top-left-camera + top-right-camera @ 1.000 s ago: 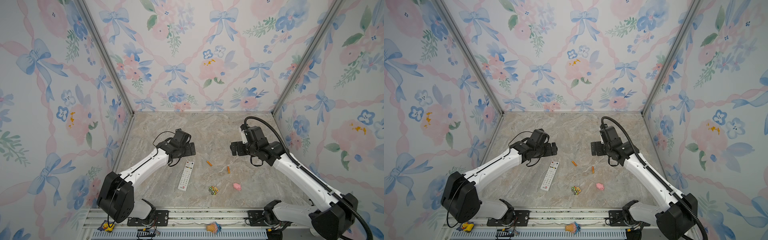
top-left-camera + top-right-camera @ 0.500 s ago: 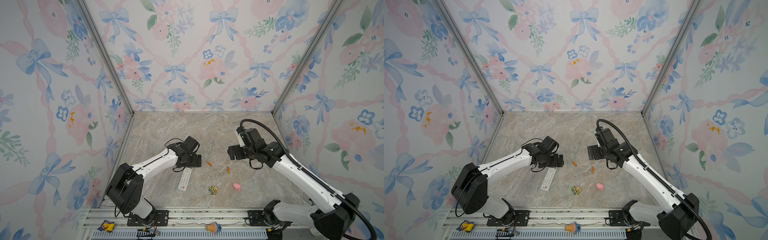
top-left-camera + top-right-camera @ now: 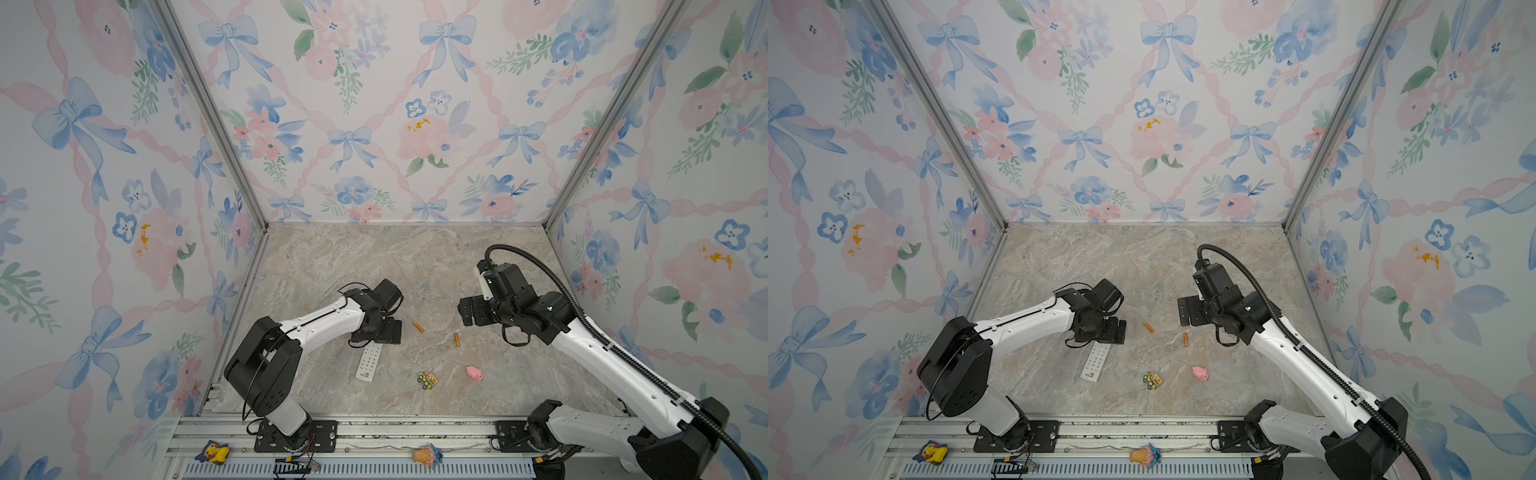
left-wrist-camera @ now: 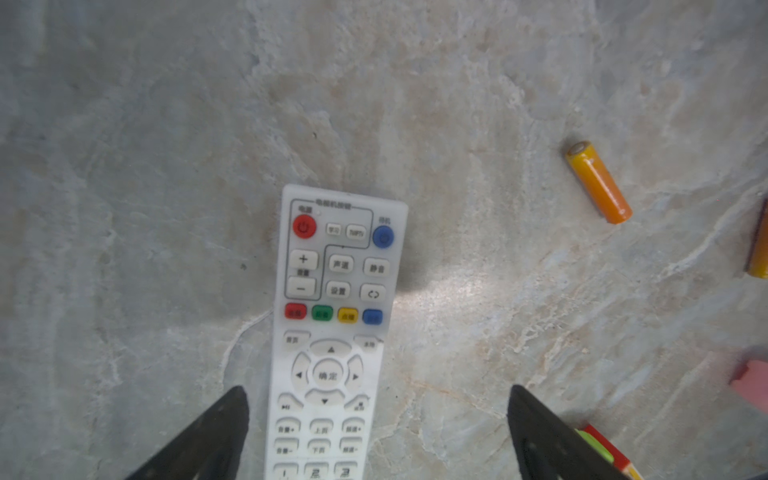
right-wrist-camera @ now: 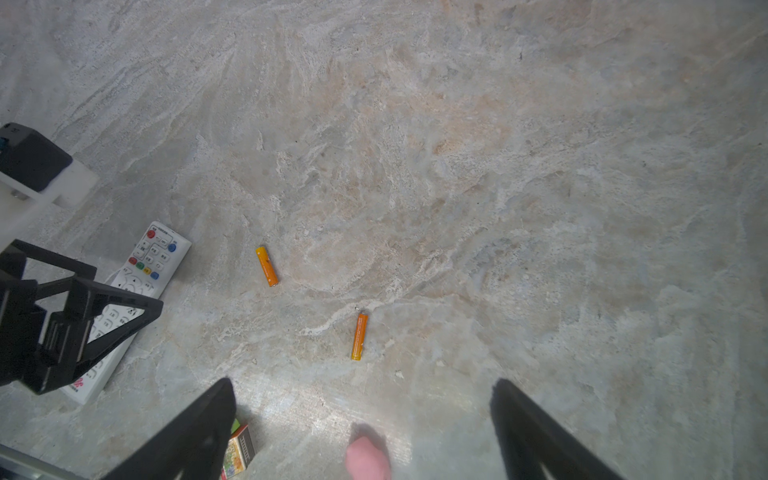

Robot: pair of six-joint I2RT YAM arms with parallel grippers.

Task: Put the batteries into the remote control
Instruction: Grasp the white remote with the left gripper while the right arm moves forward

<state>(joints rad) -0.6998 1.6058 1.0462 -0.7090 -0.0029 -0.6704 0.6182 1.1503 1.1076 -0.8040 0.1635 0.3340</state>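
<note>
Remote control (image 3: 369, 362) first: it lies button-face up on the worktop (image 3: 374, 257), left of the middle, its logo end toward the near edge and its coloured-button end pointing away. Judge it light, stiff plastic. Because it lies flat, you have only its thin long sides to pinch, so take it across the width near mid-length to stop it swinging. Its back faces down, so the battery bay probably has to be turned up. Your left gripper (image 4: 379, 394) hangs over the far half, jaws spread wide with a finger on each side, closed on nothing. Beyond, toward the middle, lie the batteries (image 5: 359, 336), apart from each other. The nearer battery sits close to your right gripper (image 5: 362, 384), whose jaws also stand wide and empty. The farther battery (image 3: 418, 326) lies just beside the left gripper. Both are small, smooth and round, so expect them to roll or squirt out. Close across the barrel's middle, square to its length.
</note>
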